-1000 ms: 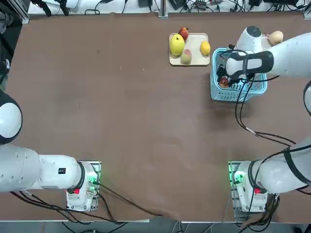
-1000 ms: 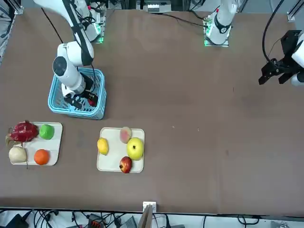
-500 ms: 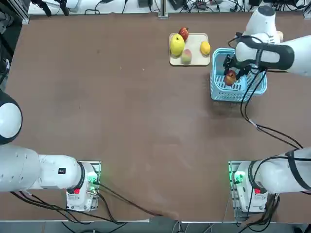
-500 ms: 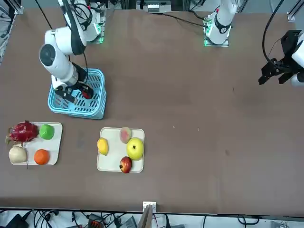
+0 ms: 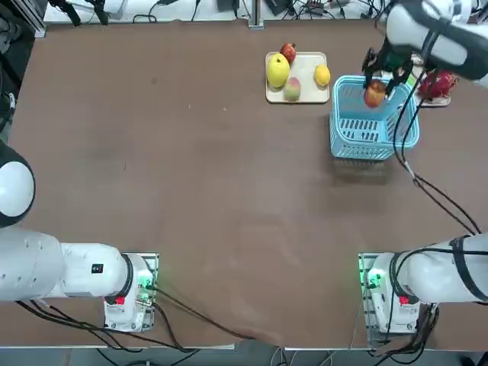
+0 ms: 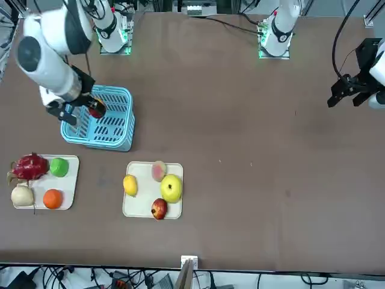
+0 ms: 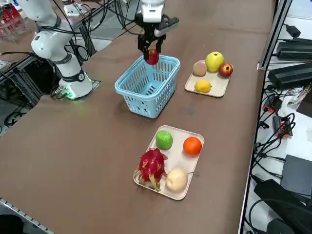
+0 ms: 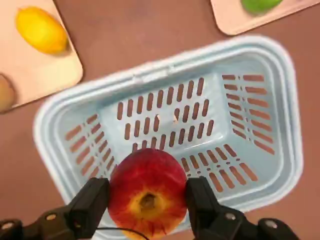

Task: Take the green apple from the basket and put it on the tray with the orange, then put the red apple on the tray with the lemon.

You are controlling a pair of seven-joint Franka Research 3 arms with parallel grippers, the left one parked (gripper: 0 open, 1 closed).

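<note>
Rising from inside the basket point(image 7: 146, 87) since the earlier frame, the right gripper point(image 8: 147, 197) is clamping the red apple point(image 8: 147, 192) above it, seemingly clear of the rim, and is next needing to carry it over to the lemon point(image 7: 202, 86) tray point(image 7: 219, 87).

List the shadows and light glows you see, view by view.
Top view: soft shadow on the table beside the basket, toward the arm bases; green lights glow there. Right wrist view: even light on the red apple, held in the right hand above the basket.
</note>
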